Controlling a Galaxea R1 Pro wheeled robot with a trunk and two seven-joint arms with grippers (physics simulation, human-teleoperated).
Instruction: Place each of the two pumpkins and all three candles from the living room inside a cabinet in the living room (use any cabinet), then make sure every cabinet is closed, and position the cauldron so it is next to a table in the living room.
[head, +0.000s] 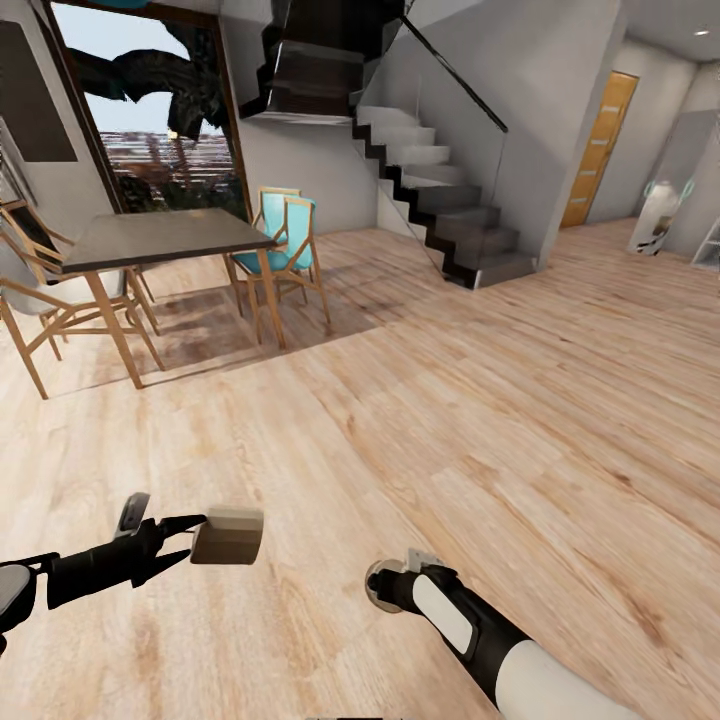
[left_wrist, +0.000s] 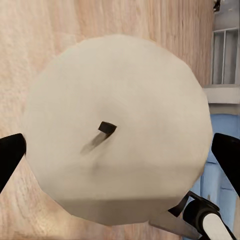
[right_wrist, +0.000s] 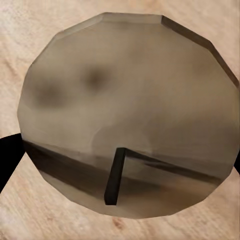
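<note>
In the head view the left pincer (head: 195, 540) reaches in low at the left over the wooden floor (head: 450, 420), its dark fingers clamped on the sides of a pale beige candle (head: 228, 535) held clear of the boards. The left wrist view looks straight down onto that same candle (left_wrist: 117, 130): its flat round top and short dark wick face the camera, and a black fingertip (left_wrist: 10, 157) presses in at each side.

The right arm comes in from the lower right of the head view, its forearm turned so that the right pincer (head: 383, 585) is mostly hidden behind the wrist; from there alone I cannot tell what it grips. The right wrist view settles it: a second, darker olive-brown candle (right_wrist: 127, 115) sits between the fingers, wick showing, with a black fingertip (right_wrist: 10, 155) against one side and a sliver of the other at the opposite edge, floor boards behind it. So both pincers are closed on a candle.

Farther off in the head view stand a dark-topped dining table (head: 160, 235) with wooden legs, wooden chairs with teal backs (head: 285, 240), a grey staircase (head: 440, 190), a large window (head: 150, 120) and an orange door (head: 598, 145).
</note>
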